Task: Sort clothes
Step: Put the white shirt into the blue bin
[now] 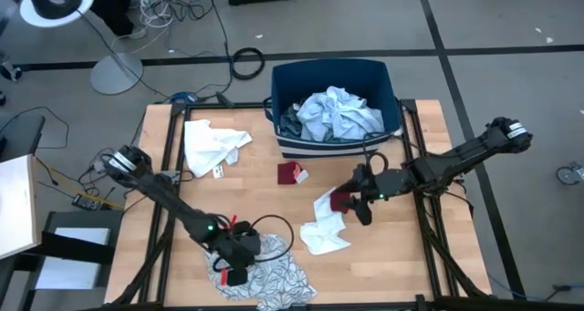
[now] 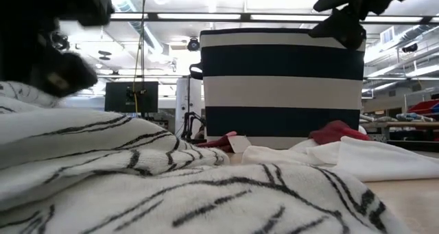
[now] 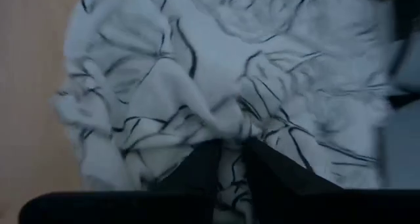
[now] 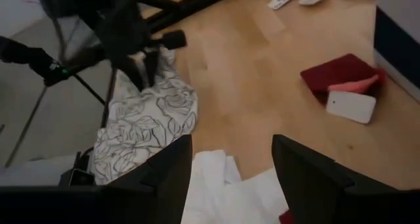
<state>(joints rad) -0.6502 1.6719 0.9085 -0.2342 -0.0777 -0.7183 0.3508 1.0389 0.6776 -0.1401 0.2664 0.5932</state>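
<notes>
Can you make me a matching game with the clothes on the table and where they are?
Things:
1. light blue crumpled garment
2. white fabric with black leaf print
3. small dark red cloth
4. plain white cloth with a tag

Places:
A. near the table's middle
B. under the left gripper
C. inside the dark blue bin
D. left of the bin

Pairs: 1-C, 2-B, 3-A, 4-D
</notes>
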